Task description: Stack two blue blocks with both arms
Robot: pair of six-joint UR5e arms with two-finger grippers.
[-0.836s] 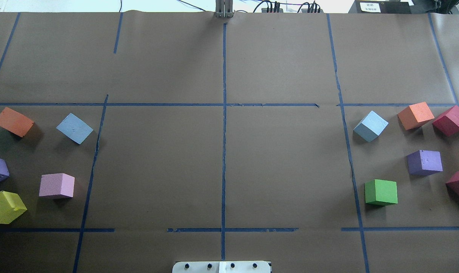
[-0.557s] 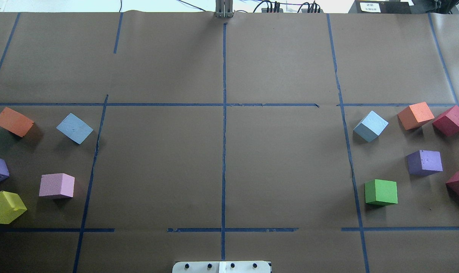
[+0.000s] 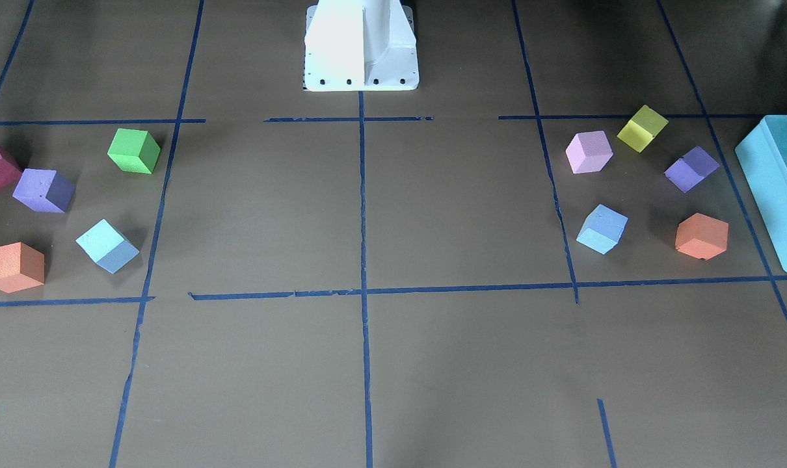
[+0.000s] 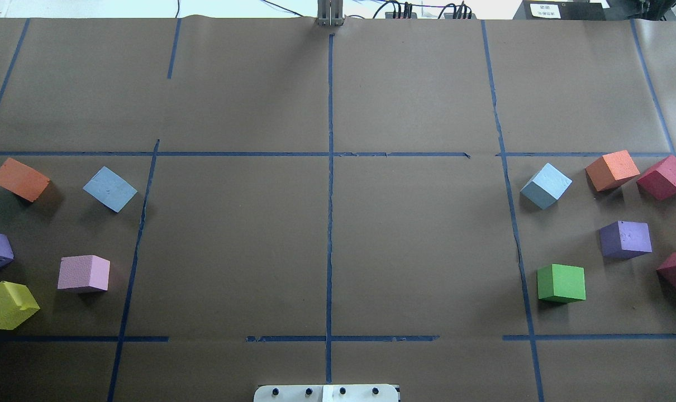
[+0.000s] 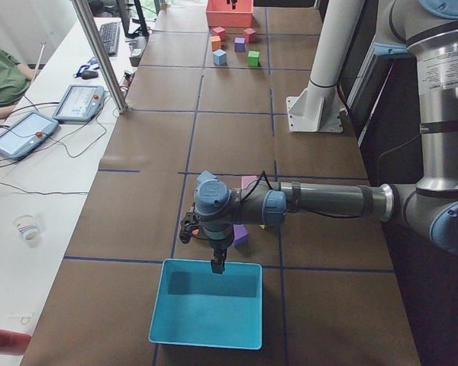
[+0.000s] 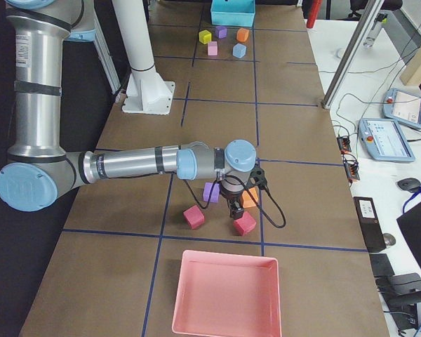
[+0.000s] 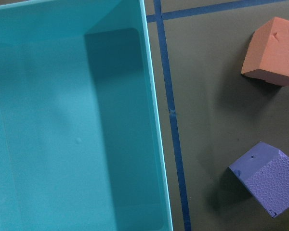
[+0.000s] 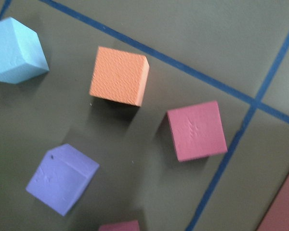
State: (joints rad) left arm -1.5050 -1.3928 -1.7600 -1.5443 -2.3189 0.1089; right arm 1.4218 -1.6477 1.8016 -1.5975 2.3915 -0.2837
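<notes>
Two pale blue blocks lie apart on the brown table. One is at the left (image 4: 110, 189), also seen in the front view (image 3: 601, 229). The other is at the right (image 4: 546, 185), also in the front view (image 3: 107, 245) and in the right wrist view (image 8: 15, 50). The left gripper (image 5: 217, 264) shows only in the exterior left view, hanging over the teal box's near rim; I cannot tell if it is open. The right gripper (image 6: 233, 209) shows in the exterior right view, above the crimson and orange cubes; I cannot tell its state.
A teal box (image 5: 206, 313) stands at the table's left end and a pink tray (image 6: 224, 295) at the right end. Orange (image 4: 19, 178), purple, pink, yellow, green (image 4: 561, 283) and crimson cubes surround the blue blocks. The white base post (image 3: 361, 45) stands at the robot's edge.
</notes>
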